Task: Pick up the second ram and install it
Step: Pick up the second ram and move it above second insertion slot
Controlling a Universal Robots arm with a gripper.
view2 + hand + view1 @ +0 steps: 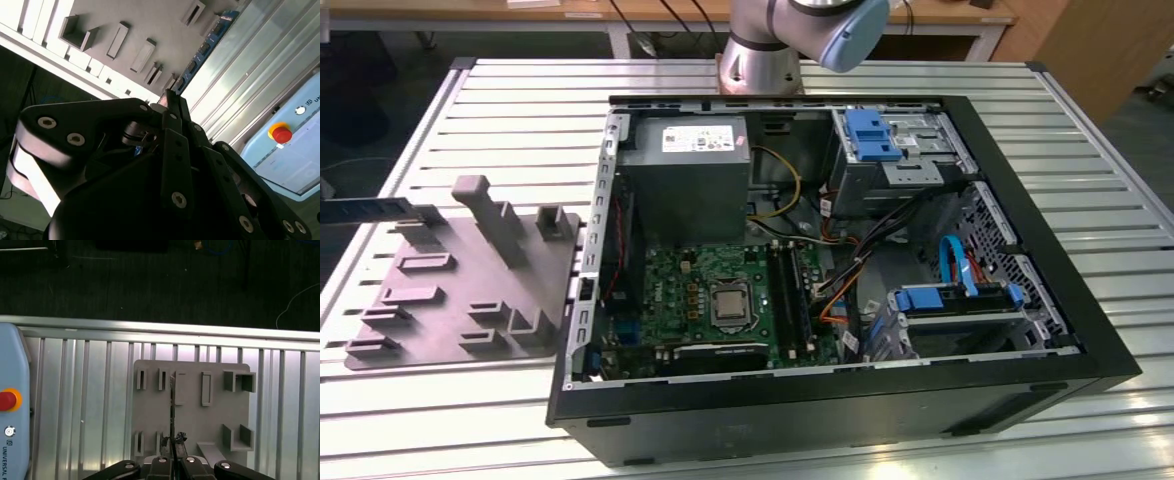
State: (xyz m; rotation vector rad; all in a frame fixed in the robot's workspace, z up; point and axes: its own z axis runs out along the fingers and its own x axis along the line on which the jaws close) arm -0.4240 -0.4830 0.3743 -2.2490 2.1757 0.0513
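Closest to the lens in both wrist views is the black linkage of my claw (172,444) (170,98), its two fingers drawn narrow and clamped on one end of the second ram (172,405) (205,47). The stick juts straight out from my fingertips. In the first wrist view it appears edge-on as a thin dark line; in the second wrist view its blue-green face and row of chips are visible.

Slatted metal table (520,100) (90,390) — the largest surface. One long edge drops to a dark floor.

Open computer case (854,400) — lies on its side on the table, well apart from the ram, which sits at the exterior view's left (367,210).

Grey tray (454,290) (200,420) (150,25) — between the case and the ram, with upright posts and slotted holders. The stick runs over the tray between two rows of holders; whether it clears them I cannot tell.

Motherboard (680,290) — on the case floor, fenced by the case walls, with open air above it.

Pale blue control pendant (10,400) (295,150) — rests on the slats beside the tray, with bare slats between them.
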